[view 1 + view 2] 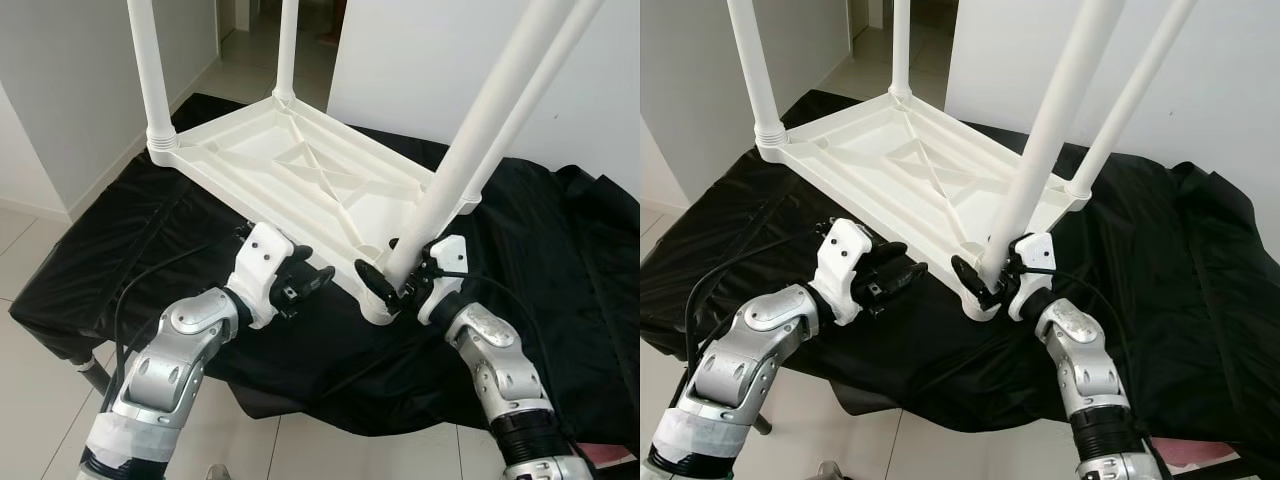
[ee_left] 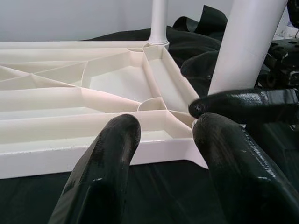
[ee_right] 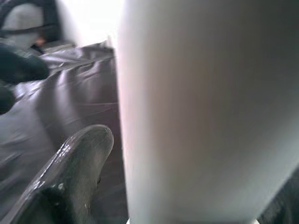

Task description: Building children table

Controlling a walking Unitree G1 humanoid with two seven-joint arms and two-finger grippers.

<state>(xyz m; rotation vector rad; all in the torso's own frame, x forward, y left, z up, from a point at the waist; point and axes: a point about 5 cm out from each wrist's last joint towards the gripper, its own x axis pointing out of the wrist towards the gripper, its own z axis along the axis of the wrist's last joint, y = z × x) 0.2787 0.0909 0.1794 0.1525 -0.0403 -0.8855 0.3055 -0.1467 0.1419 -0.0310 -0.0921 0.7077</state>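
Surroundings: crumpled black cloth point(image 1: 560, 260) covers the work surface; white walls behind; pale tiled floor point(image 1: 20, 330) below.
Table: white moulded-plastic children's tabletop point(image 1: 300, 170) lies upside down on the cloth, ribbed underside with diagonal braces facing up.
Legs: smooth white round plastic legs; far-left leg point(image 1: 150, 70), far-centre leg point(image 1: 287, 50) and far-right leg point(image 1: 530, 100) stand in corner sockets.
Near leg: fourth white leg point(image 1: 470, 150) stands tilted at the near corner socket point(image 1: 380, 305).
Right gripper point(image 1: 392, 278): fingers open around the base of the near leg, forearm angled up from below.
Left gripper point(image 1: 312, 280): fingers parted, holding nothing, just beside the tabletop's near edge; wrist bent inward.
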